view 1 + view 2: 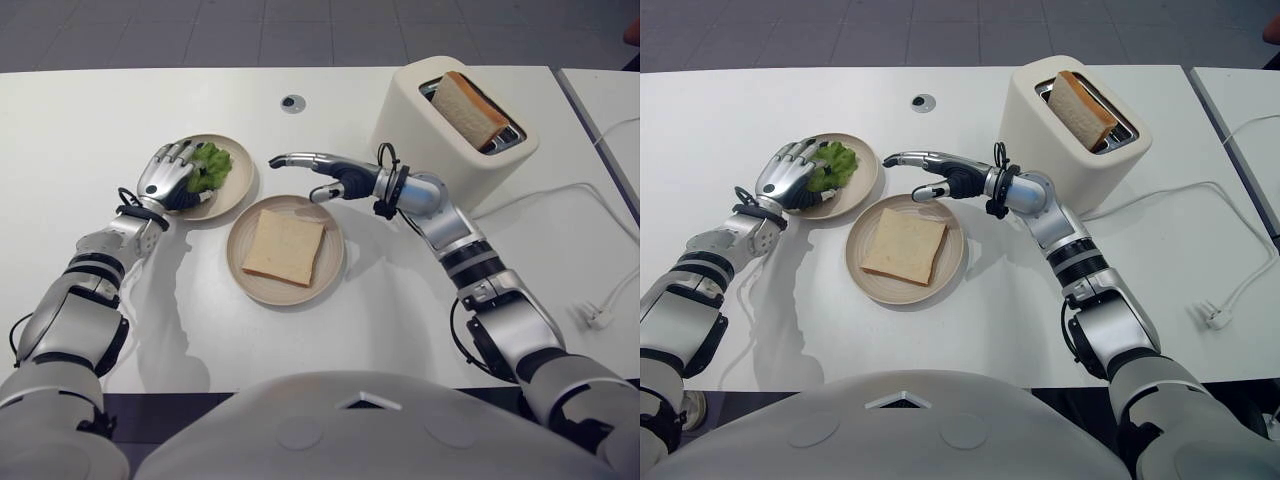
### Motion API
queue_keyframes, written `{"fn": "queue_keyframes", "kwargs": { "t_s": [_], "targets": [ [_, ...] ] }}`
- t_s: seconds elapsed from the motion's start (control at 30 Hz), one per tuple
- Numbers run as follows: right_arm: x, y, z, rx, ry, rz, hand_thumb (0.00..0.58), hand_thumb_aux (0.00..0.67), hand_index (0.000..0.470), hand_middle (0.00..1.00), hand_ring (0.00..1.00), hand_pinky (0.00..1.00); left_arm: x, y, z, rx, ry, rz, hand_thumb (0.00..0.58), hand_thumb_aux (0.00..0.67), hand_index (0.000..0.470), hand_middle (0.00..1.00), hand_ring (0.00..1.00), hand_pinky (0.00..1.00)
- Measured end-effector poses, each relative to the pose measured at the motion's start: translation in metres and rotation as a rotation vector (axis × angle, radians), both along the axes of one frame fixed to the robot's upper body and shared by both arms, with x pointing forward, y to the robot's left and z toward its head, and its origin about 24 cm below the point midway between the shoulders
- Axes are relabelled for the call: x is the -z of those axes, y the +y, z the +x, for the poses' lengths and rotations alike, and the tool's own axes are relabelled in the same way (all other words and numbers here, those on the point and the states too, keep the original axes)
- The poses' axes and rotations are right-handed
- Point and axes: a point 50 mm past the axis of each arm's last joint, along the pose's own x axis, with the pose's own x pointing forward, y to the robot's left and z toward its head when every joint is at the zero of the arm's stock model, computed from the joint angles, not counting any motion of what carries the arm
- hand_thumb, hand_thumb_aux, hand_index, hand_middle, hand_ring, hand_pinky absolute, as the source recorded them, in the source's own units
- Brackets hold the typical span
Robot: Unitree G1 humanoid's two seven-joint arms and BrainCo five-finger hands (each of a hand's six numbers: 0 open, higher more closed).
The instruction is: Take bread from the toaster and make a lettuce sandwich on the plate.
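Observation:
A cream toaster (430,130) stands at the back right with one slice of bread (468,108) sticking up from a slot. A second bread slice (285,246) lies flat on the tan plate (332,268) in the middle. A smaller tan plate (238,185) to its left holds green lettuce (212,166). My left hand (168,174) rests over that plate with its fingers curled against the lettuce; whether it grips the leaf is unclear. My right hand (318,170) hovers open above the gap between the two plates, fingers stretched leftward, holding nothing.
A white power cord (575,195) runs from the toaster to a plug (598,316) at the right. A small round grommet (292,102) sits in the tabletop behind the plates. A second table (612,100) adjoins on the right.

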Motion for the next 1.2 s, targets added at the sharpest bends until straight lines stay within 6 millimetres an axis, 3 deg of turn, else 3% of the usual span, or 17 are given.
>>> {"fn": "queue_keyframes", "kwargs": {
  "t_s": [0.27,0.43,0.53,0.7,0.77,0.9,1.03,1.2],
  "targets": [
    [-0.002,-0.005,0.001,0.021,-0.008,-0.005,0.0,0.0,0.0,0.0,0.0,0.0,-0.023,-0.007,0.005,0.077,-0.208,-0.038,0.58,0.67,0.47,0.0,0.0,0.0],
    [-0.007,-0.013,0.005,0.057,-0.024,0.006,0.0,0.0,0.0,0.0,0.0,0.0,-0.041,-0.025,0.004,0.219,-0.289,-0.195,0.58,0.67,0.47,0.0,0.0,0.0],
    [-0.016,-0.02,0.007,0.084,-0.042,0.036,0.0,0.0,0.0,0.0,0.0,0.0,-0.039,-0.044,-0.006,0.356,-0.221,-0.342,0.58,0.67,0.47,0.0,0.0,0.0],
    [-0.028,-0.037,0.012,0.135,-0.068,0.046,0.0,0.0,0.0,0.0,0.0,0.0,-0.003,-0.098,-0.042,0.603,0.075,-0.497,0.58,0.67,0.47,0.0,0.0,0.0],
    [-0.032,-0.043,0.013,0.151,-0.079,0.051,0.0,0.0,0.0,0.0,0.0,0.0,0.004,-0.108,-0.055,0.675,0.183,-0.523,0.58,0.67,0.47,0.0,0.0,0.0],
    [-0.042,-0.052,0.013,0.171,-0.106,0.064,0.0,0.0,0.0,0.0,0.0,0.0,0.003,-0.112,-0.072,0.754,0.294,-0.527,0.58,0.67,0.47,0.0,0.0,0.0],
    [-0.044,-0.055,0.014,0.18,-0.112,0.065,0.0,0.0,0.0,0.0,0.0,0.0,-0.014,-0.105,-0.073,0.76,0.255,-0.54,0.58,0.67,0.47,0.0,0.0,0.0],
    [-0.046,-0.062,0.015,0.201,-0.119,0.059,0.0,0.0,0.0,0.0,0.0,0.0,-0.02,-0.098,-0.073,0.73,0.258,-0.503,0.58,0.67,0.47,0.0,0.0,0.0]
  ]
}}
